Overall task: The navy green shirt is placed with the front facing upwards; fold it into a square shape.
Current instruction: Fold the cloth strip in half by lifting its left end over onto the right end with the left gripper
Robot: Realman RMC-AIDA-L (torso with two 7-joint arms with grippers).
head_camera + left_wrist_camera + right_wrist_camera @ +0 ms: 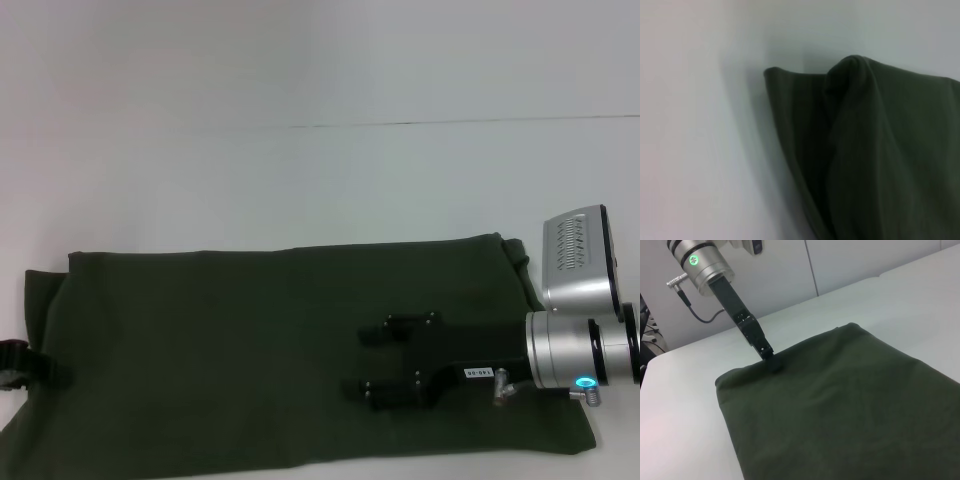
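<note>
My right claw (375,360) hovers over the navy green shirt (250,350), its fingers spread and holding nothing. The shirt lies folded into a long band on the white desk (300,180), along its near edge. My left claw (771,361) meets the shirt's left end; its grip I cannot tell. No writing shows on the shirt.

A white table (300,180) carries the navy green shirt (250,350) (folded flat).

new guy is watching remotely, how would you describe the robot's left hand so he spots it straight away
Start from the white table and find the navy green shirt lying folded as a long dark band. Follow the band to its end on the robot's left. The left hand is the slim black one pressed down on that edge, while the right hand hovers open over the middle of the cloth.
</note>
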